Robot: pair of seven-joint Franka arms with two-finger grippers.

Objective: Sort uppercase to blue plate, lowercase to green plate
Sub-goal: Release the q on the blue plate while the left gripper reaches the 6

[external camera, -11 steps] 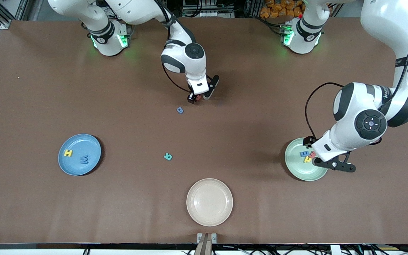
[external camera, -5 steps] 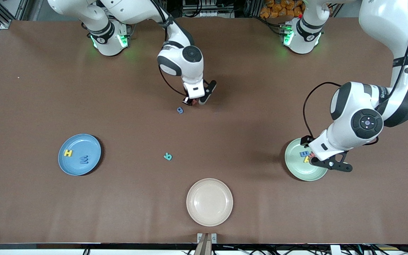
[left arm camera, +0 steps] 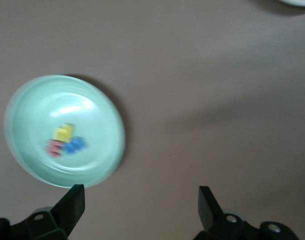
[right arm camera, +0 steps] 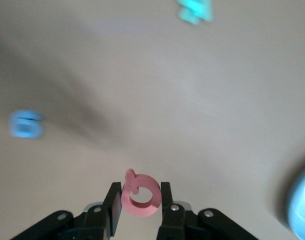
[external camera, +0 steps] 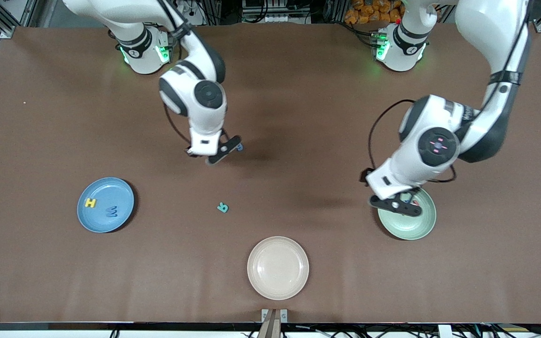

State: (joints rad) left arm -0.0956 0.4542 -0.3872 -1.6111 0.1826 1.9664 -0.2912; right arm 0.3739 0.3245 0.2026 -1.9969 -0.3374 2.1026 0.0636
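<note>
Two letters lie already on the blue plate (external camera: 105,204), toward my right arm's end of the table: the yellow H (external camera: 90,203) and the blue W (external camera: 111,211); they are close together but apart. My right gripper (right arm camera: 138,206) is up over the bare table and its fingers are closed on the red Q (right arm camera: 140,196); only my right wrist view shows this letter, because in the front view my own hand covers it. The same wrist view shows the blue g (right arm camera: 25,124) and the teal R (right arm camera: 194,10) on the table below; in the front view the g (external camera: 239,147) peeks out just beside my right gripper (external camera: 214,155), and the R (external camera: 222,207) lies nearer to the camera, alone.

My left gripper (left arm camera: 141,200) hangs with its fingers wide apart and holds nothing; it is over the table beside the green plate (left arm camera: 22,100). My left wrist view shows three small letters together inside this plate, one yellow (left arm camera: 63,132), one red (left arm camera: 54,147), one blue (left arm camera: 74,145), too blurred to read; the front view hides them almost fully under my left hand (external camera: 395,205). A cream plate (external camera: 277,267) stands nearest to the front camera.
</note>
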